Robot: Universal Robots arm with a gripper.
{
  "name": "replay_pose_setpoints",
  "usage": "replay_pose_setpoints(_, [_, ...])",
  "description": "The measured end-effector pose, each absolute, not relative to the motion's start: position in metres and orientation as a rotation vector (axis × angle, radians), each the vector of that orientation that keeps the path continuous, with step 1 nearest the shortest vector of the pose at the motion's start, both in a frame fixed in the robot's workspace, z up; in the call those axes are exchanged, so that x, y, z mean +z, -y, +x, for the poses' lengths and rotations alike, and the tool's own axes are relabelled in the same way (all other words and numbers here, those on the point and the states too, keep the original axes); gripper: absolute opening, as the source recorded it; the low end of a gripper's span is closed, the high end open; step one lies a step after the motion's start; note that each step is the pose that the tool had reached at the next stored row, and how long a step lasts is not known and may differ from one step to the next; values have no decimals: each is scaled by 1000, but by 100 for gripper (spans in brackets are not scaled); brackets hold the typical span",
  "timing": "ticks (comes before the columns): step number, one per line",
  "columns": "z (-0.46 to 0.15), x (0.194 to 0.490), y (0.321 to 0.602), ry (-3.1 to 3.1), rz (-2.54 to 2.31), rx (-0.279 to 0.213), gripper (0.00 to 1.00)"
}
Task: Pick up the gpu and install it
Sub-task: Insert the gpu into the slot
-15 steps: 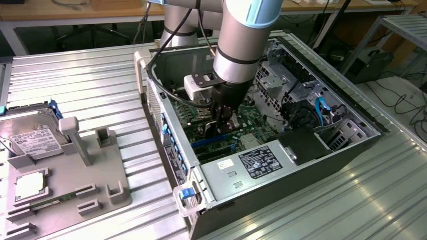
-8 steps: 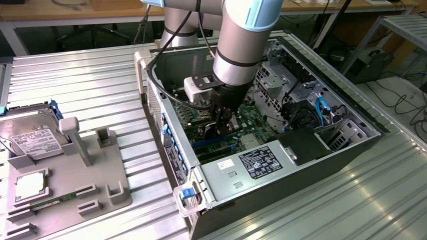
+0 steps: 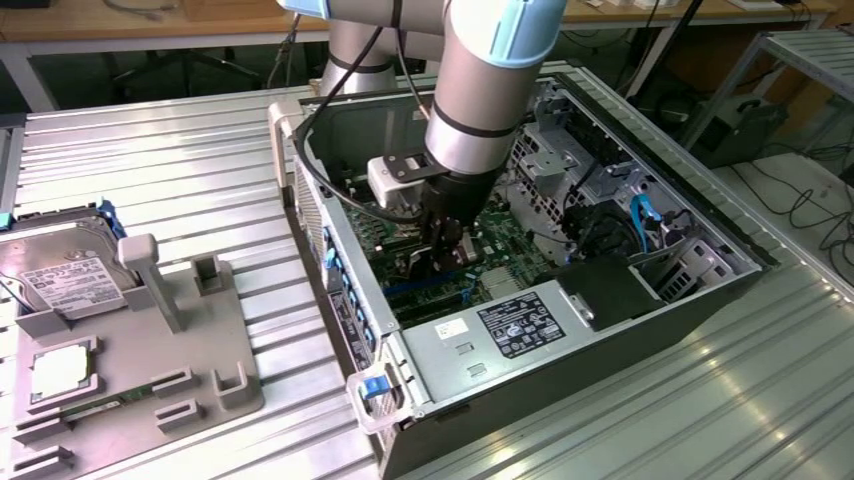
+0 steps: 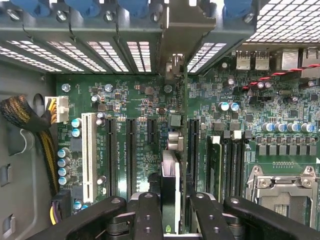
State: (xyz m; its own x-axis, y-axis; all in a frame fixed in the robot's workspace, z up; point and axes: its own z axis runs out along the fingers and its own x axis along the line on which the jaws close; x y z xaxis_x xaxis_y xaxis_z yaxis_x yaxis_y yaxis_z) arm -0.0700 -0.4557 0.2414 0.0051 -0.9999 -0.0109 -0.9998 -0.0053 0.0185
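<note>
The 1 arm reaches down into the open computer case [image 3: 694,270], and its gripper [image 4: 170,210] holds the gpu [image 4: 172,175] edge-on between the 2 fingers [image 4: 147,215], which pinch the card's flat faces rather than standing spread. The gpu sits directly below the wrist, thin edge facing the wrist camera, with its long axis running along the expansion slots toward the rear wall of the case, where its pale bracket end [image 4: 175,65] meets the row of vented slot covers. It hangs over the motherboard [image 4: 280,105], in line with the gap between the black slots; whether its edge connector is already touching a slot I cannot tell. In the wrist view I count 1 white slot [image 4: 90,155] and at least 4 black ones beside it. On the bench [image 3: 174,160], at the exterior view's left, a grey fixture tray [image 3: 160,340] carries 1 hard drive [image 3: 60,275] and 1 processor [image 3: 60,372], well apart from the case.
</note>
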Motion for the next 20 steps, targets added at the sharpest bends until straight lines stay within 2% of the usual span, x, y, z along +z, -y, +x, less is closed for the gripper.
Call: replay_pose_setpoints(20, [-72, 227, 456, 2209, 2221, -34, 27])
